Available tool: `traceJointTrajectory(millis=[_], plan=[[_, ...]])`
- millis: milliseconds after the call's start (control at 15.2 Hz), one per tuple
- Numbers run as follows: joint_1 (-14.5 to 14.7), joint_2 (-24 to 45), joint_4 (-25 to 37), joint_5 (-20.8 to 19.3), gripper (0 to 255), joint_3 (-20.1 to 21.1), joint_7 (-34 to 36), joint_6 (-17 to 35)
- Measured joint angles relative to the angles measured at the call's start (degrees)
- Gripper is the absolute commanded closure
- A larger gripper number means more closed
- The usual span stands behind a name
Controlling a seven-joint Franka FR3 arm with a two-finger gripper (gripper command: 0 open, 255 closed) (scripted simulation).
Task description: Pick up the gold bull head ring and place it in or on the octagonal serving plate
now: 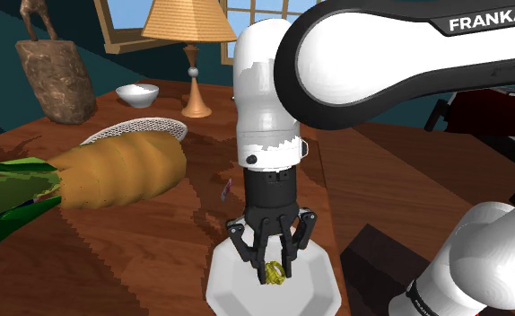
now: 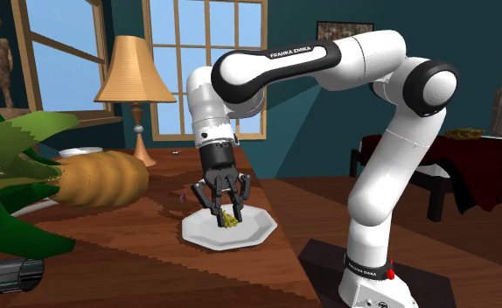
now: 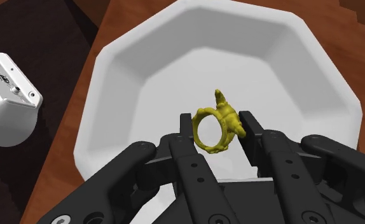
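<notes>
A huge orange carrot lies across the wooden desk, its green leaves pointing toward the shoulder view's left. Just behind it sits a white mesh dish, partly hidden. Along the desk's far edge stand three things: a brown rocky sculpture, a small white bowl and a lamp with a tan shade.

Bright, even light; pale daylight windows, soft shading on plate.

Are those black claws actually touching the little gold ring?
Touching. The wrist view shows it: the two black fingers of the gripper press against opposite sides of the gold ring, with no gap on either side, holding it over the white plate.
</notes>
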Motion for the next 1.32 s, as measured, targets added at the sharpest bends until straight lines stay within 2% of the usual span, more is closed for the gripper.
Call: traceJointTrajectory(millis=[198, 264, 660, 990, 1320], plan=[[0.0, 0.0, 0.0, 0.0, 255, 0.0, 0.0, 0.0], [0.0, 0.0, 0.0, 0.0, 0, 0.0, 0.0, 0.0], [0.0, 0.0, 0.0, 0.0, 0, 0.0, 0.0, 0.0], [-1.2, 1.1, 6.3, -1.9, 0, -2.1, 0.6, -5.6], [-1.3, 1.5, 7.2, -2.1, 0, -2.1, 0.9, -6.2]])
